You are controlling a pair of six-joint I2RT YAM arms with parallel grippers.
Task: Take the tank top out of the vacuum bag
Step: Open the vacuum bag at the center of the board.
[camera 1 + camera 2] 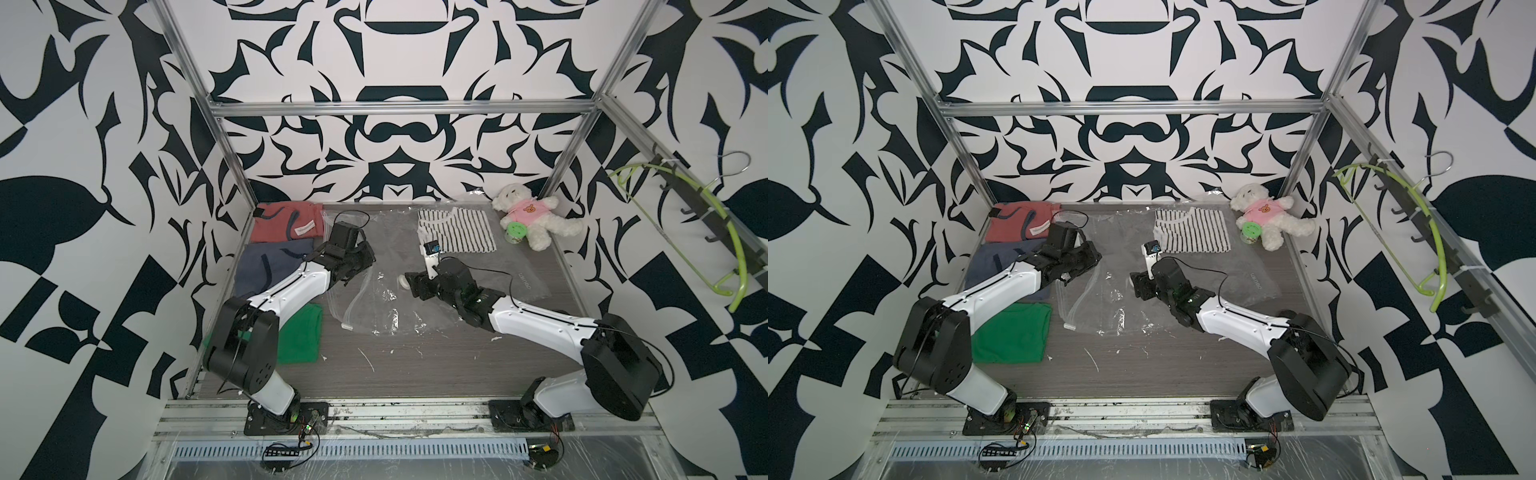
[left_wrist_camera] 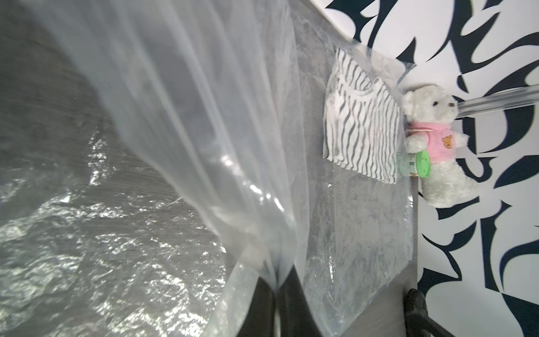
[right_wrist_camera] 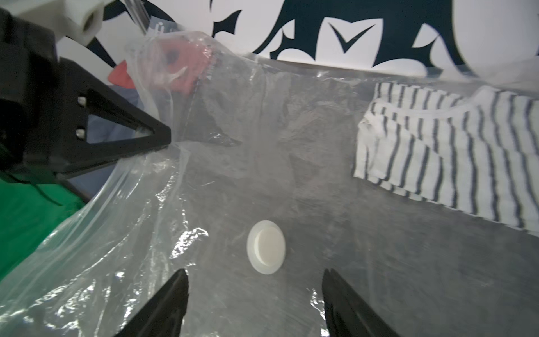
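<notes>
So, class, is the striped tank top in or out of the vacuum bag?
In. Clear plastic of the vacuum bag covers the folded striped tank top, lying flat near the bag's far corner.

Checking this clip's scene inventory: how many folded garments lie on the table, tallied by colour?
Red garment: 1
Blue garment: 1
Green garment: 1
Striped tank top, inside the vacuum bag: 1
Total: 4
</notes>
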